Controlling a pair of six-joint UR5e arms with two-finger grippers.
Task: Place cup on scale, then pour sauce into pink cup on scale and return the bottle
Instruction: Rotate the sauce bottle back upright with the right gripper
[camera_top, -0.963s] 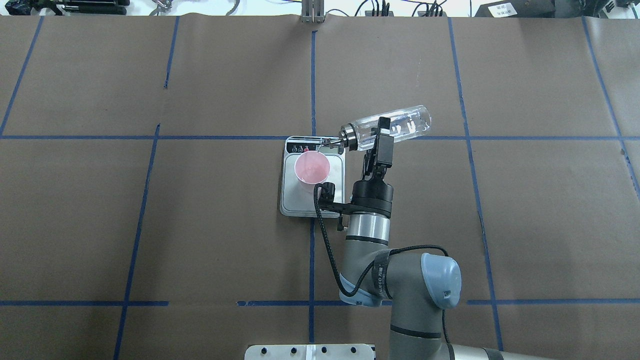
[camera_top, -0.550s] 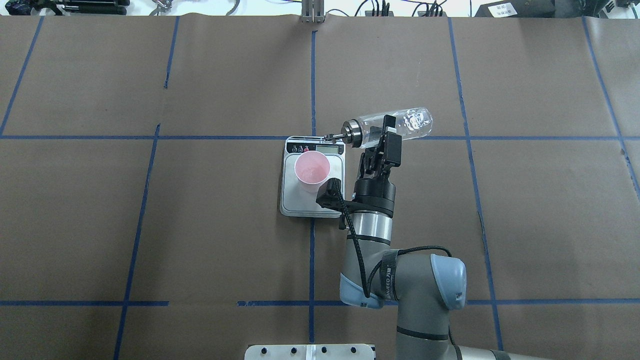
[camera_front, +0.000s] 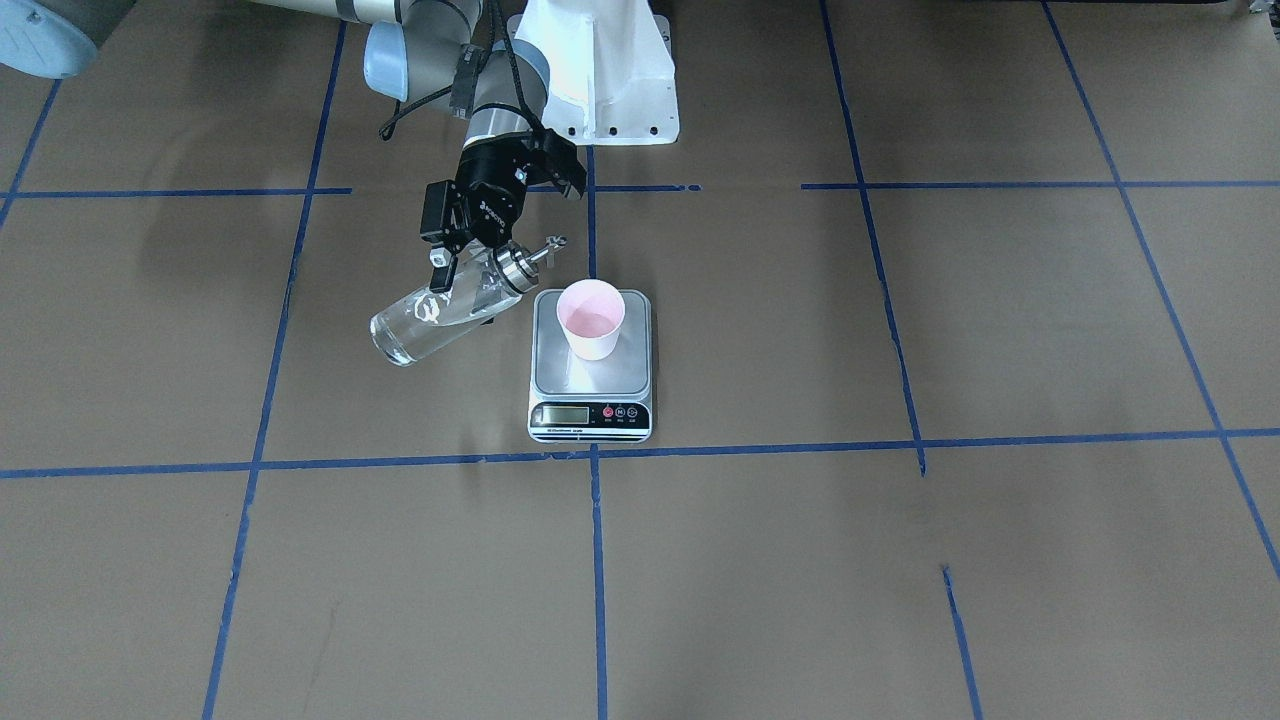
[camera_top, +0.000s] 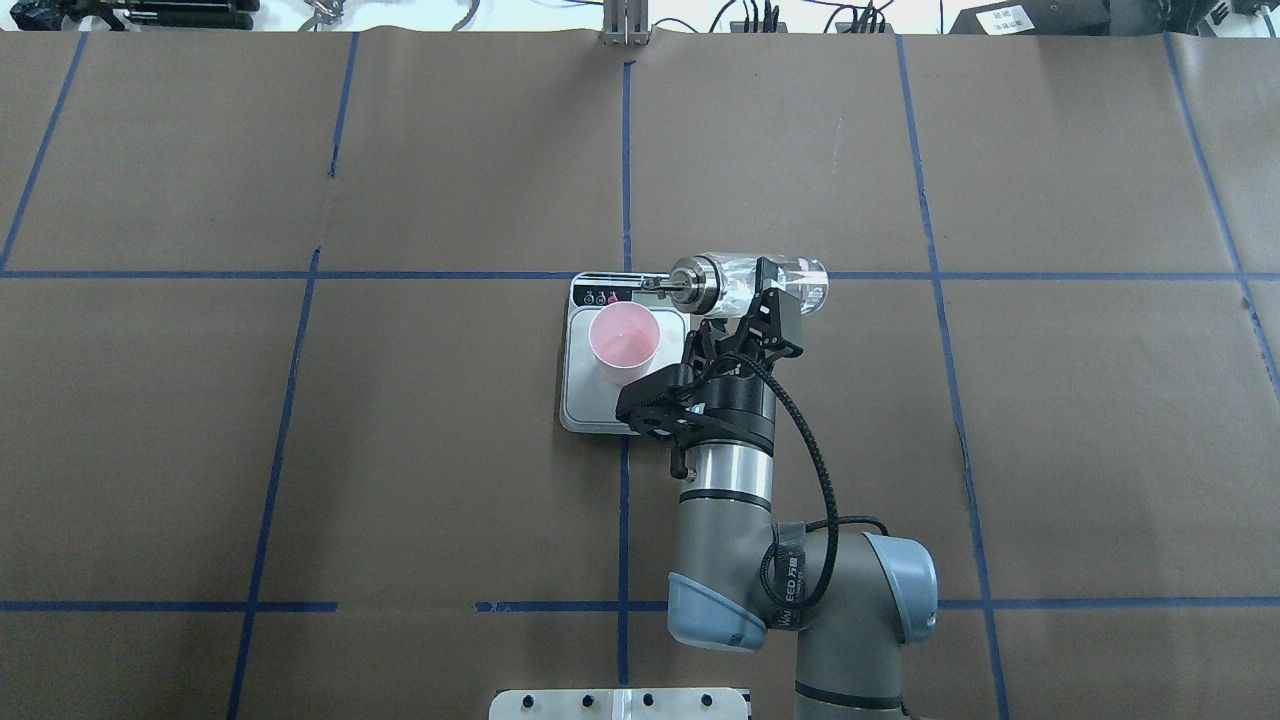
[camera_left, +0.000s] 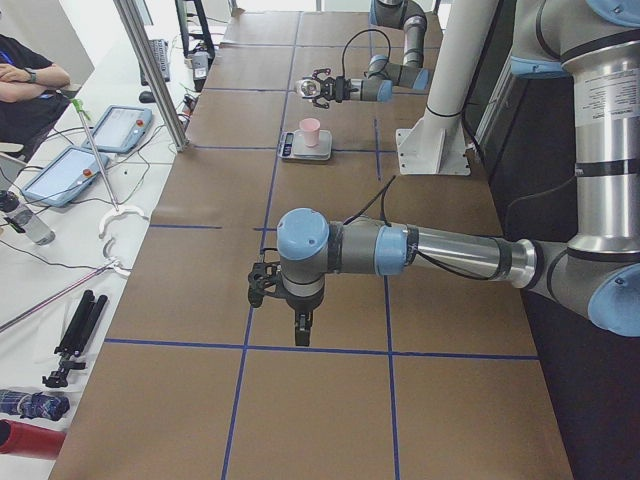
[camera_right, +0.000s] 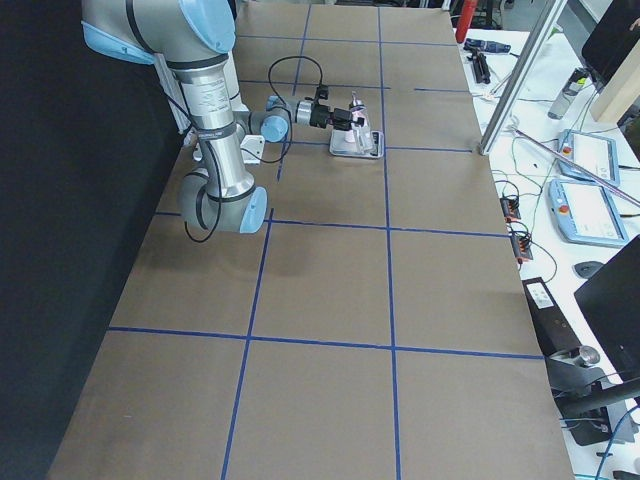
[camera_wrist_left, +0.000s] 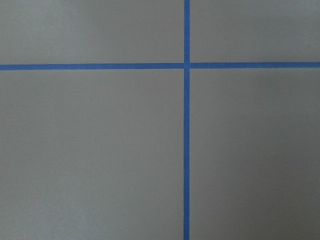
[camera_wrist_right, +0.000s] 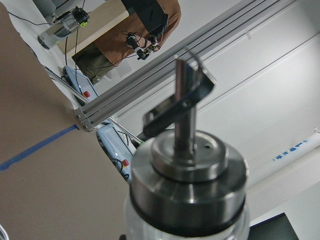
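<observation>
The pink cup (camera_top: 623, 340) stands upright on the silver scale (camera_top: 582, 402). My right gripper (camera_top: 762, 297) is shut on the clear bottle (camera_top: 790, 277), which hangs tilted just right of the scale. Its silver cap (camera_top: 691, 280) and spout point toward the scale's display, off to the side of the cup's rim. From the front, the bottle (camera_front: 432, 324) slants down and away from the cup (camera_front: 591, 318), with clear sauce in its lower body. The cap (camera_wrist_right: 187, 167) fills the right wrist view. My left gripper (camera_left: 298, 328) hangs far from the scale; I cannot tell its state.
Brown paper with blue tape lines (camera_top: 625, 150) covers the table. The white robot base (camera_front: 600, 70) stands behind the scale. Tablets, cables and tools (camera_left: 95, 150) lie on the side bench, where a person (camera_left: 25, 85) sits. The left wrist view holds only paper and tape (camera_wrist_left: 186, 125).
The spout has stayed about where it was. The right wrist has rolled, and the bottle has swung from nearly level toward upright.
</observation>
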